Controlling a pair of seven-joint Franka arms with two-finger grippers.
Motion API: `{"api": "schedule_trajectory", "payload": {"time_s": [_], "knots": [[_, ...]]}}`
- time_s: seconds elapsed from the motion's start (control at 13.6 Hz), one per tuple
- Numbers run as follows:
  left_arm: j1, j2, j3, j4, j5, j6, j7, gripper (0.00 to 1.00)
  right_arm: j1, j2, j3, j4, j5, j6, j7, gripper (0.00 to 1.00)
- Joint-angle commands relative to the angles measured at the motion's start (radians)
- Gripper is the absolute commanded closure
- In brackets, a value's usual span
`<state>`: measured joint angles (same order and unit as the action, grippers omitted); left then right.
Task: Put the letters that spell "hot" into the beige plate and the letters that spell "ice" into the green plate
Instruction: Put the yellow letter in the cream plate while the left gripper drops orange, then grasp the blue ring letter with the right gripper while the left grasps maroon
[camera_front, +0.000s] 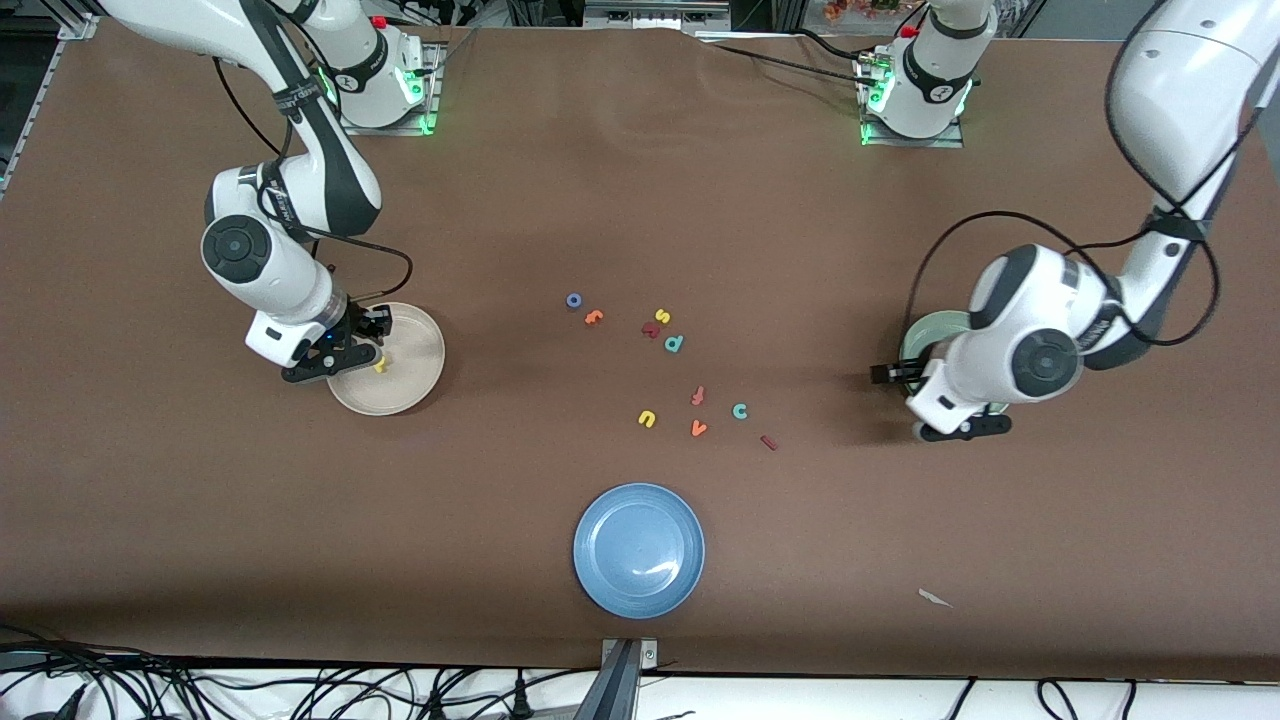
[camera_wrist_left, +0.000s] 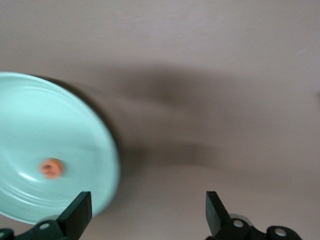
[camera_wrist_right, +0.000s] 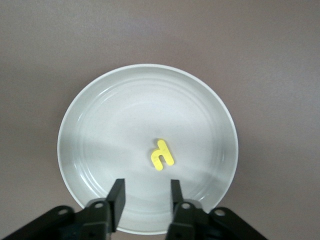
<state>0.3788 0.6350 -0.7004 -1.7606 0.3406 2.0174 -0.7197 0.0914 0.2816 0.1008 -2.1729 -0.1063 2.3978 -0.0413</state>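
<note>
two end effectors spread, left end effector (camera_wrist_left: 145, 220) by green plate (camera_wrist_left: 30, 125), right end effector (camera_wrist_right: 145, 197) over beige plate (camera_wrist_right: 90, 115)

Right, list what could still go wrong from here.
1. The teal c lies close to the orange v and a reddish letter, so a pinch there may drag a neighbour along.
2. The blue o and orange t almost touch; picking one may nudge the other.
3. The right gripper hangs well above the beige plate, jaws parted, near the yellow h; it might clip it if it came down.
</note>
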Motion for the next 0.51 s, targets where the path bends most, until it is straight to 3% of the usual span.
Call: {"api": "schedule_trajectory", "payload": {"time_s": [0.0,0.15,0.44], "knots": [[-0.101,0.052,0.015,0.052,-0.011,0.122,-0.339,0.00,-0.015,-0.010,0.013,-0.024,0.010,0.027,0.012,0.21],[-0.167,0.096,0.031,0.087,0.005,0.219,-0.554,0.00,-0.012,-0.013,0.020,-0.024,0.010,0.027,0.079,0.20],[-0.386,0.175,0.194,0.238,-0.009,0.221,-0.751,0.01,0.080,-0.012,0.071,-0.018,0.008,0.027,0.343,0.17]]}}
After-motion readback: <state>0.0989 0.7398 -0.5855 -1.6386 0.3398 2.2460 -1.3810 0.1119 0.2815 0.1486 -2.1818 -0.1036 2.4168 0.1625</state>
